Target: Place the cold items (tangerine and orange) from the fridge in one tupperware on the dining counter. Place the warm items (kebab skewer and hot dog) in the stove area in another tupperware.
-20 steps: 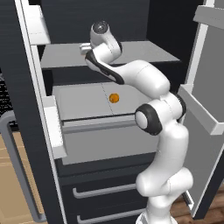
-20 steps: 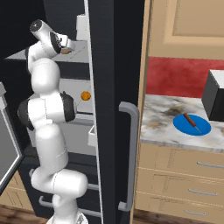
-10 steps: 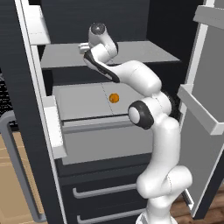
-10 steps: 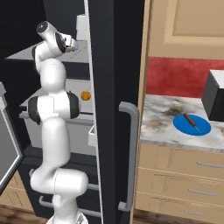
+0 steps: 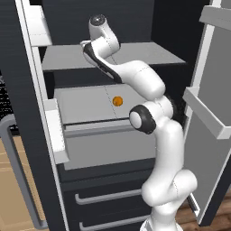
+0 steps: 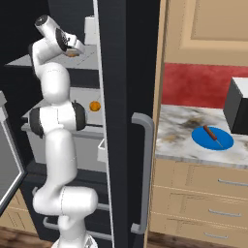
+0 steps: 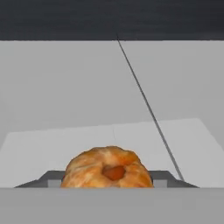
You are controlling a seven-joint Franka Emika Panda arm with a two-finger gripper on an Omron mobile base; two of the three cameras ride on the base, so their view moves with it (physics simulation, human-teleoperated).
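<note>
The arm reaches up into the open fridge [image 5: 27, 67], its gripper [image 6: 73, 50] at the upper shelf [image 5: 149, 54]. In the hand view a bumpy orange fruit [image 7: 107, 169], probably the tangerine, sits right at the bottom between the two dark finger tips [image 7: 51, 178], which stand on either side of it; whether they are touching it or just beside it cannot be told, so the fingers are apart around the fruit with the grip unclear. In the right base view a bit of orange colour shows at the gripper, over the upper shelf, back from its front edge.

A second round orange fruit [image 5: 117, 101] lies on the lower shelf [image 5: 81, 106], near its middle and toward the back, well apart from the gripper. In the right base view it sits just beside the arm's dark elbow joint.

To the right of the fridge, on the marble counter [image 6: 177, 138], a blue plate [image 6: 212, 137] near the front edge carries a kebab skewer [image 6: 212, 134], lying tilted across it. A dark appliance [image 6: 237, 104] stands at the counter's right edge
</note>
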